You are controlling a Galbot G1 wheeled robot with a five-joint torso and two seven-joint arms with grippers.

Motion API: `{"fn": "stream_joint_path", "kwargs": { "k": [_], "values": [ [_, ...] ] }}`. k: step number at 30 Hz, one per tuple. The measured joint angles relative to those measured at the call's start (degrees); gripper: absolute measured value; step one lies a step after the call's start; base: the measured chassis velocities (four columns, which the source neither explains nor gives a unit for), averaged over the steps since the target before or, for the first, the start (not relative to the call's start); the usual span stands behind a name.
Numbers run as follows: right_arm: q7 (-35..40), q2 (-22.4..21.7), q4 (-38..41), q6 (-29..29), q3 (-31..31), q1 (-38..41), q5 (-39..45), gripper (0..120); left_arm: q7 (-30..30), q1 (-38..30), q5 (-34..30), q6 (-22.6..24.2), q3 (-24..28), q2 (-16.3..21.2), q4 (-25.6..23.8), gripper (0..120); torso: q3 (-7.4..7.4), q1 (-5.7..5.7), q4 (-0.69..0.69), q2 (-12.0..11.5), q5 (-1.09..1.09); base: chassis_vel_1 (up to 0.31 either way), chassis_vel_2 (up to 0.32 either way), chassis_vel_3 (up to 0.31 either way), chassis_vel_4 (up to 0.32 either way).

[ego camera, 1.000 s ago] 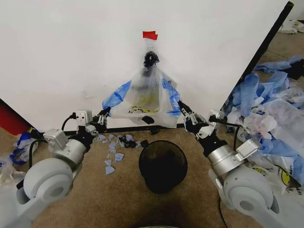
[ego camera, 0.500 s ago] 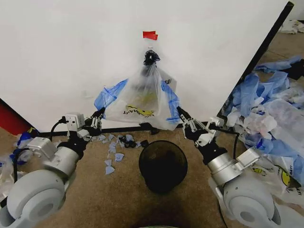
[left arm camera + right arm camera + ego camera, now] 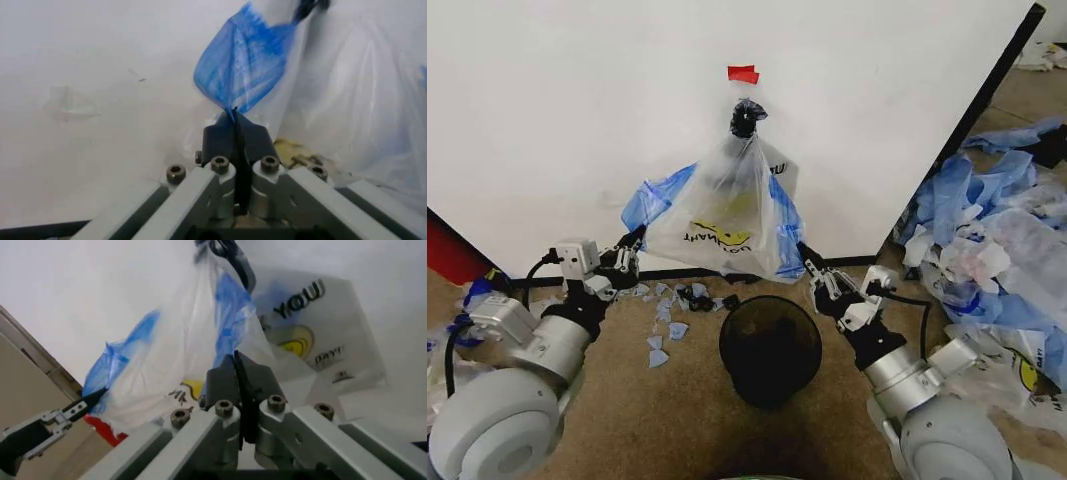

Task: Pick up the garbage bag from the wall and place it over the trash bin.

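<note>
I had the left gripper [image 3: 632, 243] clenched on the garbage bag's [image 3: 727, 215] blue handle, the right gripper [image 3: 809, 262] pinching the opposite handle, spreading it against the wall [image 3: 547, 120], top hooked, above the trash bin [image 3: 770, 348] on the floor.

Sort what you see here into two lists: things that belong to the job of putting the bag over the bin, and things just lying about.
Belong to the job:
garbage bag, hanging on the wall
trash bin
left tool and right tool, each shut on a blue handle

Lying about:
heap of blue and white bags
blue scraps on the floor
</note>
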Motion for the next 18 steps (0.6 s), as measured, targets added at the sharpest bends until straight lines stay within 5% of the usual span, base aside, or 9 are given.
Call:
{"fn": "stream_joint_path", "kwargs": {
  "k": [18],
  "values": [
    [-1.5,0.8,1.2,0.8,1.6,-5.0,-3.0,0,-0.3,6.3,2.2,0.2,-3.3,-3.4,0.1,0,0.0,0.0,0.01,0.0,0.0,0.0,0.0,0.0,0.0]
  ]
}}
